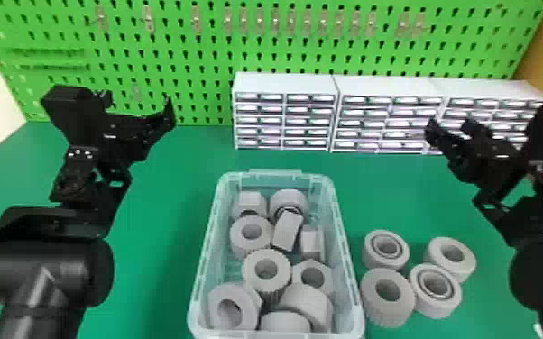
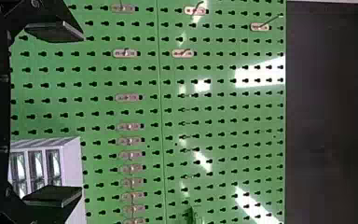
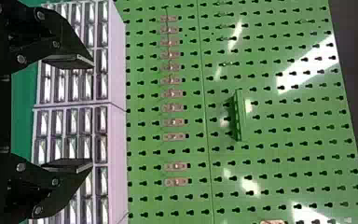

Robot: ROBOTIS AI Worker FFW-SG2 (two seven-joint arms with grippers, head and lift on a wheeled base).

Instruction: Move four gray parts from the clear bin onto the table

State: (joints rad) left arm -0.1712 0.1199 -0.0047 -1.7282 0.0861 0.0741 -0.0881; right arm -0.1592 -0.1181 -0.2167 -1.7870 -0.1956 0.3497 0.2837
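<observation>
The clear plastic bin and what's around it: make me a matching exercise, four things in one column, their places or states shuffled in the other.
1. Clear plastic bin
2. Four ring-shaped gray parts
3. White drawer cabinets
4. Black left gripper

A. In front of the green pegboard
B. Open, left of the bin
C. Holding gray parts
D. On the green table, right of the bin

Pairs: 1-C, 2-D, 3-A, 4-B

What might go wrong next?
Overcount: four gray parts sit on the table, so another pick would likely overshoot.

Bin bump: the nearest two sit close beside the bin; nudging it could shove them.

Knock: the four are bunched, so the open right gripper, if lowered there, might push several.
</observation>
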